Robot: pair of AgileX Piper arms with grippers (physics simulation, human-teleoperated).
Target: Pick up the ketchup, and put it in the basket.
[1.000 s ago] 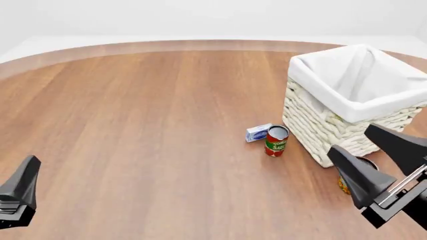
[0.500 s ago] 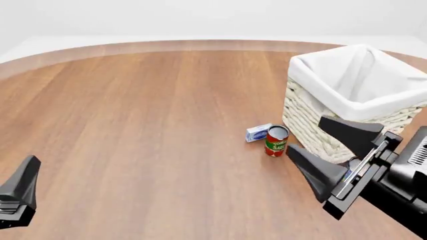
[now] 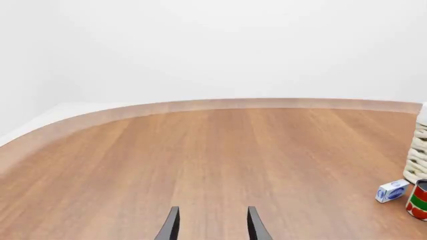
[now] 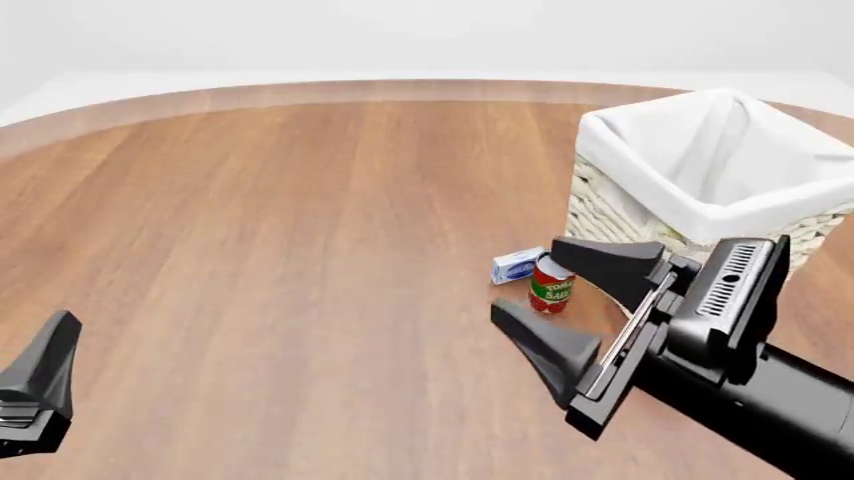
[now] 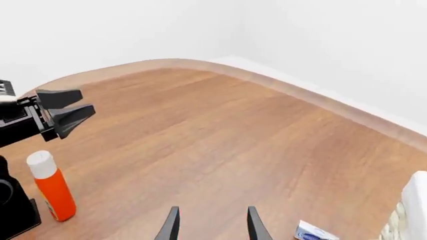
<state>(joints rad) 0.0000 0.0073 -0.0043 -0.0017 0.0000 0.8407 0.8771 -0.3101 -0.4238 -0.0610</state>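
The ketchup [image 5: 53, 189], an orange bottle with a white cap, shows only in the right wrist view. It stands upright on the table near a dark arm base [image 5: 15, 212], and it is out of the front view. The basket [image 4: 707, 175] stands at the right. My right gripper [image 4: 523, 275] is open and empty, low over the table and pointing left, just in front of the tomato sauce can [image 4: 551, 285]. Its fingers [image 5: 172, 226] show in the right wrist view. My left gripper [image 4: 54, 345] is open and empty at the near left, and its fingers [image 3: 172, 227] are apart.
A small blue-and-white box [image 4: 515, 265] lies beside the can, left of the basket. The box [image 3: 391, 191], the can [image 3: 419, 200] and the basket's edge [image 3: 420, 155] show in the left wrist view. The left gripper [image 5: 85, 102] shows in the right wrist view.
My right gripper has swung left from in front of the basket's near corner to in front of the can, still open. The left arm has not moved.
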